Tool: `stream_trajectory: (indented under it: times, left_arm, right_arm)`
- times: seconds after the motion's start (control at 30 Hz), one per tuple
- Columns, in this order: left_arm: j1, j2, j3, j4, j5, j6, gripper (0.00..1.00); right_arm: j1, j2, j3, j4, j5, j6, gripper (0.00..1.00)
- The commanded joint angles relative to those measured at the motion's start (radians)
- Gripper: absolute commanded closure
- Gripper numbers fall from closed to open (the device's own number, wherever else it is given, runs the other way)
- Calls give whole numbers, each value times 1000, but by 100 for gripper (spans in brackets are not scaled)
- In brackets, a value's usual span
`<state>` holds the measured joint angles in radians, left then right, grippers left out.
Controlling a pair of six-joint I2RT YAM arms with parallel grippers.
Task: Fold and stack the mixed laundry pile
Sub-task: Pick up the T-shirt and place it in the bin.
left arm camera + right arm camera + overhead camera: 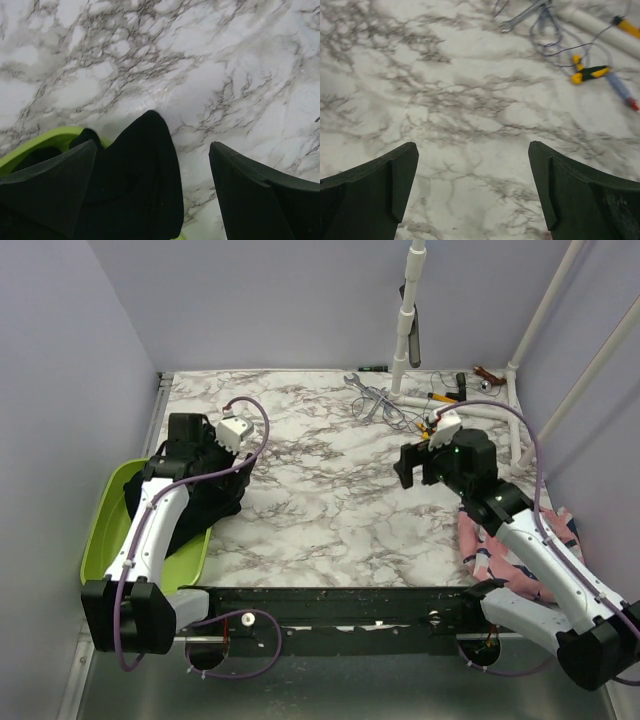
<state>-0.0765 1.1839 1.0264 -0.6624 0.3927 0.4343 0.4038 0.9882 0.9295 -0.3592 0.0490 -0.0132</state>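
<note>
Lavender walls close in a marble-patterned counter [330, 520] on the left, back and right, with the arms' bases along its near edge. The black garment [215, 502] is heaped at the left edge, spilling from a lime green basin [105, 530] over its inner rim onto the marble. In the left wrist view, one rounded fold [147, 170] reaches out onto the counter. The pink shark-print garment [515, 552] lies bunched at the counter's right edge, partly under the right arm.

The left fingers [55, 185] stand spread wide above the black fold, holding nothing. The right fingers [370, 195] are spread just as wide over bare marble, well apart from the pink cloth, and also hold nothing.

Between the two arms the middle of the counter is open marble, from the near edge to the back wall. The far right corner is crowded: a wrench [362, 388], loose wires and a yellow-handled tool [589, 74] lie beside a white pipe frame [405, 325].
</note>
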Motion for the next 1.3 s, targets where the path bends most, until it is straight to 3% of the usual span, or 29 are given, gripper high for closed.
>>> stream_trajectory:
  times: [0.0,0.2,0.33,0.4,0.57,0.67,0.77,0.8,1.03,1.27]
  left_arm:
    - [93,-25,21,-91,-115,31,1]
    - [212,-79,-26,-94,-162,121,1]
    - [215,-46,-33,-119,-115,154,1]
    - [215,-17,-64,-48,-157,173,2]
    - [234,82,-60,-47,-220,186,16]
    - [248,101,-66,-8,-243,197,38]
    - [254,92,-47,-39,-230,187,92]
    - [257,74,-43,-53,-204,187,100]
    - [270,-129,61,-99,-187,125,100]
    - [233,-123,506,-207,101,-58,100]
  right_arm:
    - [66,-30,-151,250,-158,164,0]
    - [106,-55,-316,408,-158,188,0]
    - [108,-60,-363,408,-140,168,0]
    - [108,-66,-383,409,-138,163,0]
    - [108,-96,-419,416,-141,154,0]
    - [108,-110,-428,408,-129,145,0]
    - [108,-115,-428,398,-126,143,0]
    - [108,-116,-429,396,-126,144,0]
    - [109,-111,-427,407,-124,157,0]
    - [108,-86,-404,471,-97,220,0]
